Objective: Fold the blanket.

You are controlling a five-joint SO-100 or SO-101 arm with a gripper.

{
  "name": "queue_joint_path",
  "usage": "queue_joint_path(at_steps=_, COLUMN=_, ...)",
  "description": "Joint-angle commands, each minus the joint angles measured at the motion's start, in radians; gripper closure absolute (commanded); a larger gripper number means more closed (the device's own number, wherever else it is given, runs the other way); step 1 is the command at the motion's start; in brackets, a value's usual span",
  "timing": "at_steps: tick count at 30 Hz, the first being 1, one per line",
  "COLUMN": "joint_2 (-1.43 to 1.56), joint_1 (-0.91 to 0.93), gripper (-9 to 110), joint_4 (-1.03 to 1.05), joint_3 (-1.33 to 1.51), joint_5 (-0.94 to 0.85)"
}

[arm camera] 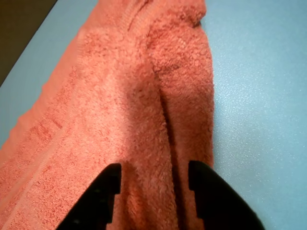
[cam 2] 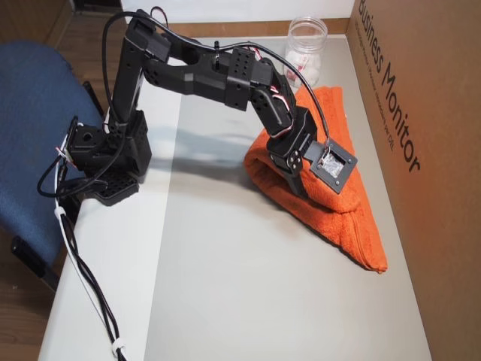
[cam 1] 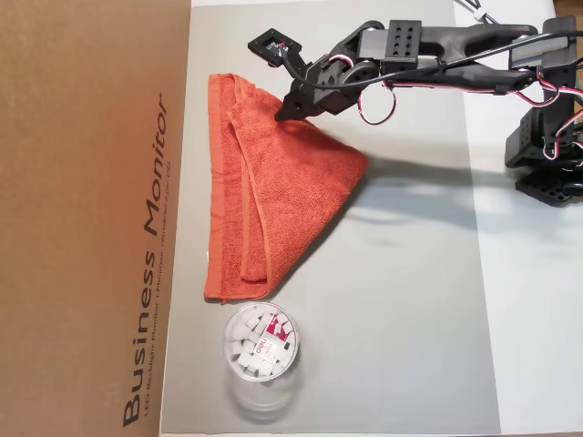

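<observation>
The orange-red blanket (cam 1: 273, 200) lies on the grey mat, partly folded over itself, with its right side raised in a tent shape. My gripper (cam 1: 284, 114) is at the blanket's far edge, and its black fingers pinch a thick ridge of the cloth. In the wrist view the gripper (arm camera: 153, 187) has a fold of blanket (arm camera: 120, 96) bunched between the two fingertips. In the other overhead view the gripper (cam 2: 297, 189) presses into the humped blanket (cam 2: 338, 203).
A clear round tub (cam 1: 260, 350) of white pieces stands just beyond the blanket's near end and also shows in an overhead view (cam 2: 307, 45). A brown cardboard box (cam 1: 82, 218) lines one side. The arm base (cam 1: 547, 155) stands off the grey mat (cam 1: 410, 300). A blue chair (cam 2: 30, 113) is beside the table.
</observation>
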Motion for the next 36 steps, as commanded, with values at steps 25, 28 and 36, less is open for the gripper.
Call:
queue_joint_path(at_steps=25, joint_2=-0.103, joint_1=-0.064, gripper=97, joint_4=-0.144, joint_3=-0.021, joint_5=0.000)
queue_joint_path(at_steps=28, joint_2=-0.095, joint_1=-0.064, gripper=102, joint_4=-0.144, joint_3=-0.021, joint_5=0.000)
queue_joint_path(at_steps=36, joint_2=-0.021, joint_1=-0.052, gripper=102, joint_4=-0.127, joint_3=-0.005, joint_5=0.000)
